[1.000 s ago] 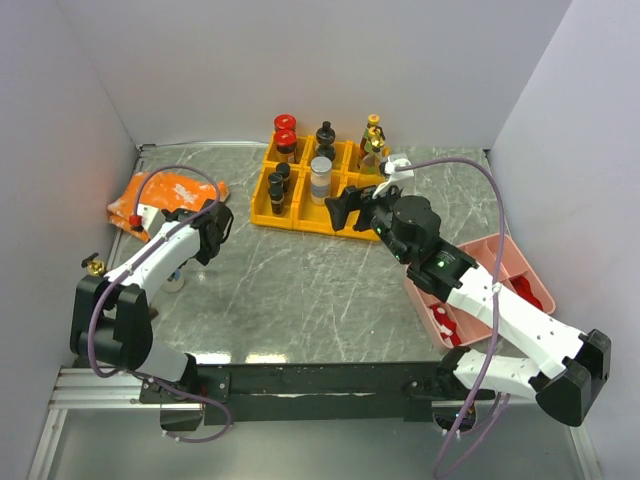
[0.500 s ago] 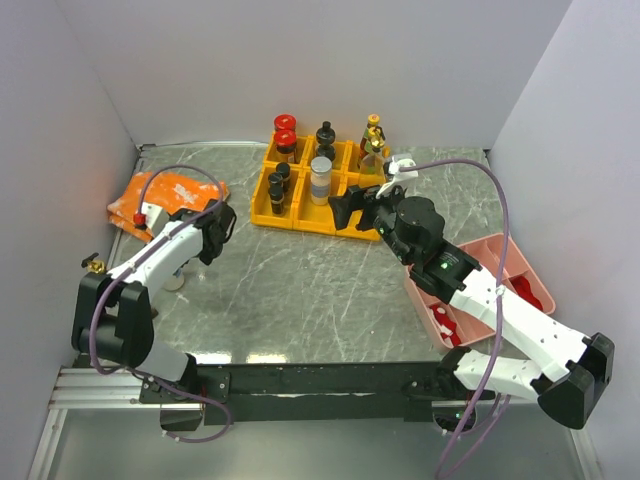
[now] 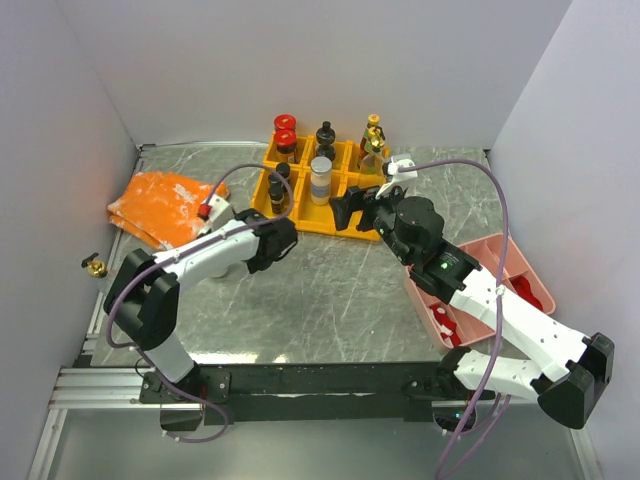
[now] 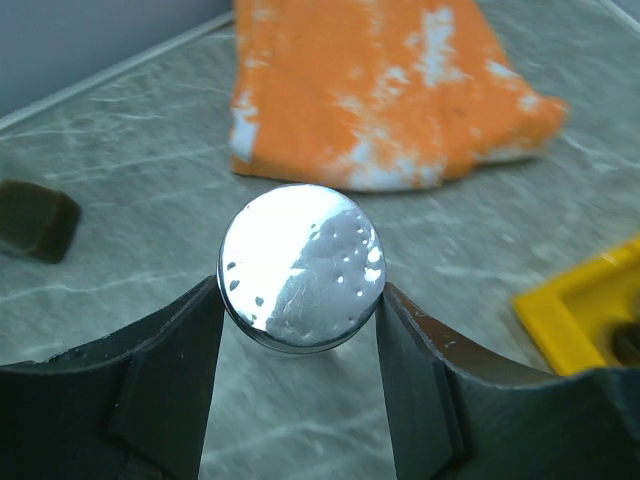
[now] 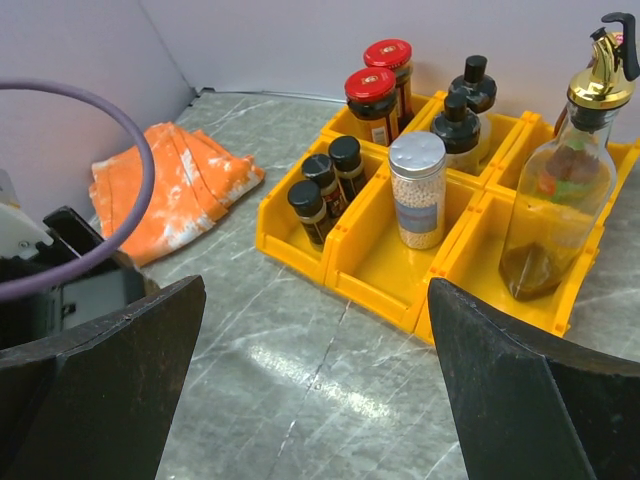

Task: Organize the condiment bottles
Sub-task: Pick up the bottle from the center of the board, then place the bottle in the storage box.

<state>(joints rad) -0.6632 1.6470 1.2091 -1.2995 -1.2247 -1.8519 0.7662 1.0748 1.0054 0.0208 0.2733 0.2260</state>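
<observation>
**Changes over the last second.** The left arm [image 3: 200,255] has swung to the right, off the orange cloth [image 3: 160,205] and toward the yellow bins [image 3: 300,222]. The cloth was half covered before and now shows whole. The silver-lidded jar [image 4: 300,265] has come along with the arm. The right arm [image 3: 480,290] and the bottles in the bins are unchanged.

**Left gripper** [image 4: 300,297]. It pinches the silver-lidded jar, with one finger against each side of the lid. The jar is between the cloth and the bins. Its body is hidden under the lid, so whether it stands on the table or is lifted cannot be told. The forearm lies low and stretches right, folding back at a black joint just in front of the near left bin.

**Right gripper** [image 5: 315,300]. Its fingers are spread wide with nothing between them. It hangs in front of the bins, facing them, and the arm reaches up and left over the pink tray [image 3: 505,250].

**Bins, by compartment.**
- Far left: two red-capped jars [image 5: 373,100].
- Far middle: two black-capped bottles [image 5: 462,120].
- Near left: three small dark bottles [image 5: 325,185].
- Near middle: a jar of white beads [image 5: 417,190].
- Near right: a clear bottle with a gold spout [image 5: 560,190].

**Stray item.** A clear gold-capped bottle [image 3: 93,266] stands at the table's left edge, well apart from the bins.
</observation>
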